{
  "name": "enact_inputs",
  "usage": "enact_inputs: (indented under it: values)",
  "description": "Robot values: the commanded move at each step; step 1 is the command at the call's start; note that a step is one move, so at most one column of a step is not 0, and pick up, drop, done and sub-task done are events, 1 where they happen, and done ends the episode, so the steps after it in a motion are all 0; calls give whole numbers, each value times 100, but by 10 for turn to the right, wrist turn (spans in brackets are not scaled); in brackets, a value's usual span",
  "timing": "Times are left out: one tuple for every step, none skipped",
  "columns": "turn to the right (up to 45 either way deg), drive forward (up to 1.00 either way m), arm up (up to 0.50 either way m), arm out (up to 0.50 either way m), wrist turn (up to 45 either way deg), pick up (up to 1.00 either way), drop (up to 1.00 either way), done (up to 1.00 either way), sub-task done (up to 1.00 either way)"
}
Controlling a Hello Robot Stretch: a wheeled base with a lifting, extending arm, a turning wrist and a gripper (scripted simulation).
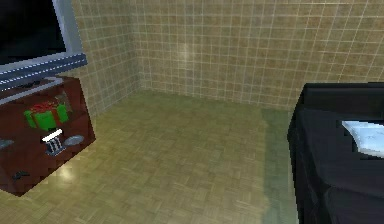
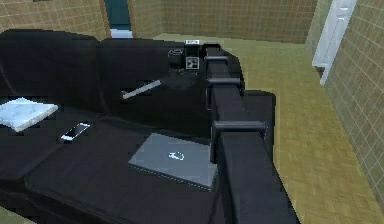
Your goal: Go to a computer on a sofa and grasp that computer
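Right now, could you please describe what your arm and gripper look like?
The arm is a dark square bar in stepped, boxy sections. Near its far end sit small white squares with black marks. The gripper is dark, hard to tell from the black sofa.

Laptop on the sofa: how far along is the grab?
Done: the robot is at the sofa, with the laptop lying closed on the seat beside the arm. In hand: the arm reaches out across the sofa, its gripper up by the backrest, farther out than the laptop; I cannot tell whether it holds anything. Left: the grasp itself, since the laptop lies flat on the seat.
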Motion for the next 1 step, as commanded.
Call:
enact_inputs:
  values:
    - [0,0,0,0,-450,0,0,0,0]
